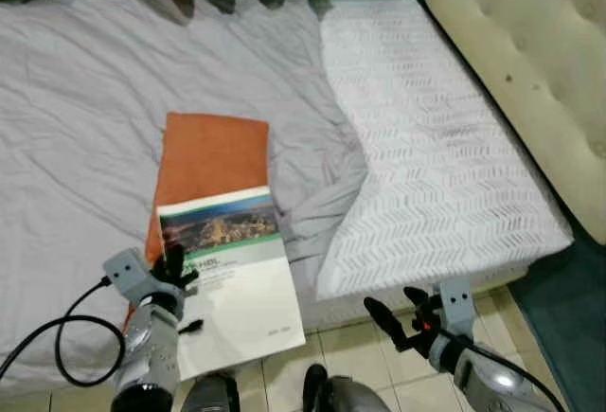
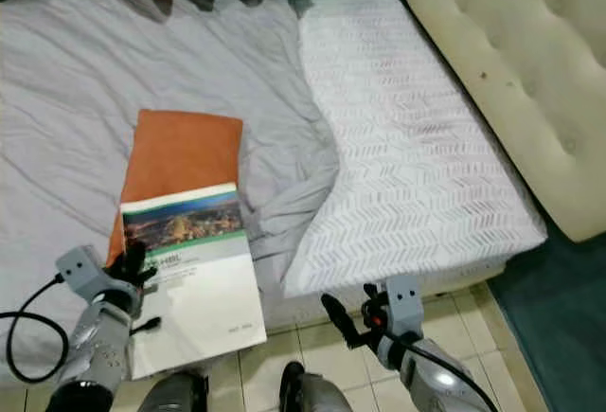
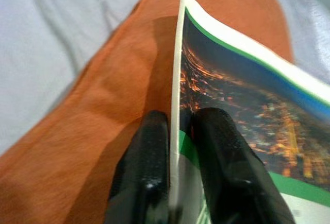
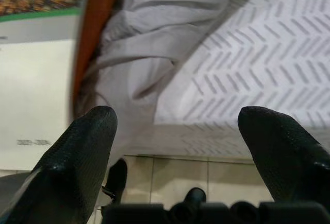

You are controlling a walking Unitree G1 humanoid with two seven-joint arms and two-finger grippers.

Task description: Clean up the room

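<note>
Lower left of frame: the left gripper (image 1: 170, 268) pinches the left edge of a booklet (image 1: 234, 275) lying lengthwise on an orange cushion (image 1: 210, 158) atop the bed (image 1: 85, 109); right gripper (image 1: 400, 315), fingers spread and empty, hangs farther off at lower right

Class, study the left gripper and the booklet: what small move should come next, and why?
Probably lift: the left gripper is already shut on the edge of the white, photo-covered booklet, which lies on the orange pillow. The right gripper hangs open, idle.
</note>
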